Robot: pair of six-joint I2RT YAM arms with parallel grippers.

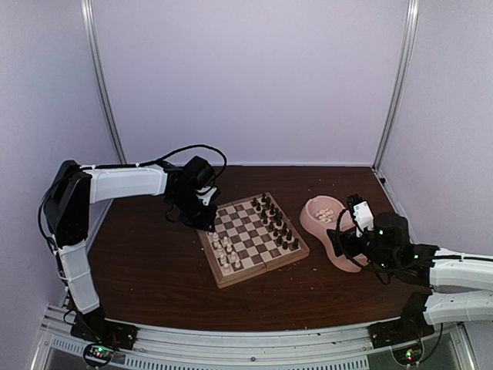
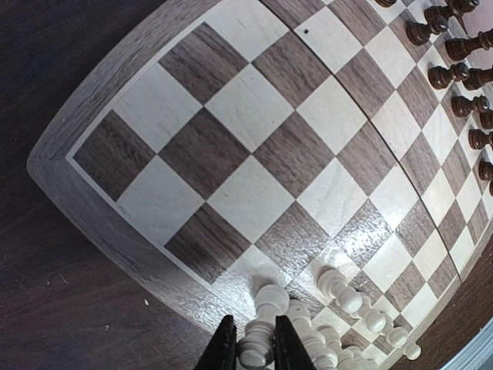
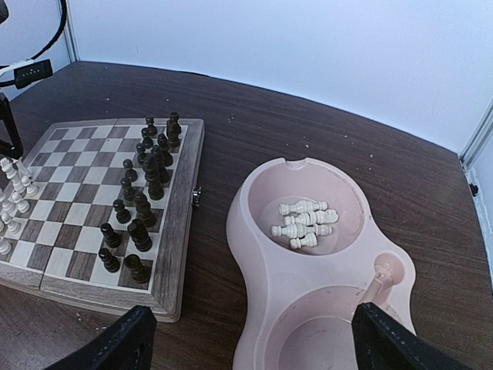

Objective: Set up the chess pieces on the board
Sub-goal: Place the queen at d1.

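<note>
The left gripper (image 2: 254, 348) is clenched on one cream-white turned chess piece (image 2: 256, 343), whose sides are pressed between the two black fingers (image 2: 223, 351). It sits over the edge row of the square wooden chessboard with light and dark brown checks (image 2: 231, 146). Whether its base touches the wood cannot be told, because the bottom of the wrist view cuts it off. From the held piece, more cream-white pieces (image 2: 362, 308) run toward 4 o'clock along the same edge of the board. At least seven show there, crowded and cropped too much for an exact count. Two rows of dark brown-black pieces (image 3: 146, 185) stand upright along the opposite edge. They overlap, so roughly sixteen is the best count. The middle squares are bare. The right gripper (image 3: 253, 311) is released, its dark fingers (image 3: 115, 343) spread wide. One finger is at 7 o'clock and the other at 5 o'clock of the pink plastic double bowl (image 3: 246, 208), and neither holds anything. About five cream-white figurines (image 3: 308, 220) lie on their sides in a loose heap in the bowl's far well, toward 12 o'clock from those fingers. The near well is cut off by the frame. In the top view the one bowl sits at 3 o'clock of the one board, just beside it, on the dark brown wooden table (image 3: 308, 131).
</note>
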